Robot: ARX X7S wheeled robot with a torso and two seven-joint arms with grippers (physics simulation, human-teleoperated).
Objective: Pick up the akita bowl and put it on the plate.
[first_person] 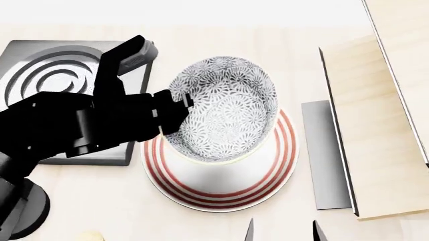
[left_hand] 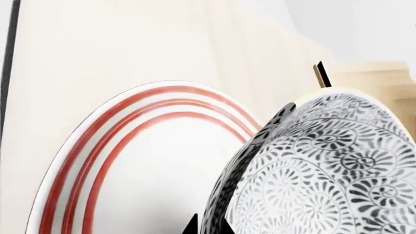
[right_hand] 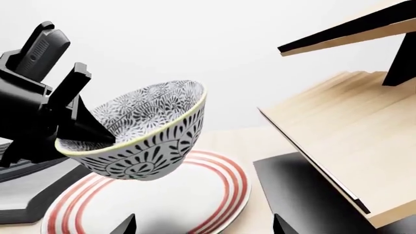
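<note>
In our left wrist view, the akita bowl [left_hand: 331, 170] filled the near frame beside the red-ringed plate [left_hand: 140, 161], its rim pinched in our left claw [left_hand: 209, 225]. From the head view, we held the bowl tilted in the air over the plate, which lay on the counter [first_person: 100, 201]. The right wrist view showed it clear of the plate; we judged the stiff, glazed, breakable bowl best gripped at its rim, while our right claw [right_hand: 204, 226] hung open.

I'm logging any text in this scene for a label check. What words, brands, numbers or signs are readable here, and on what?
None: no words, brands, numbers or signs can be read in any view.
The akita bowl carries only a floral pattern.
The plate shows only red rings.
The stove burner has only concentric rings.
The left tool, gripping the bowl's rim, bears no marking.
</note>
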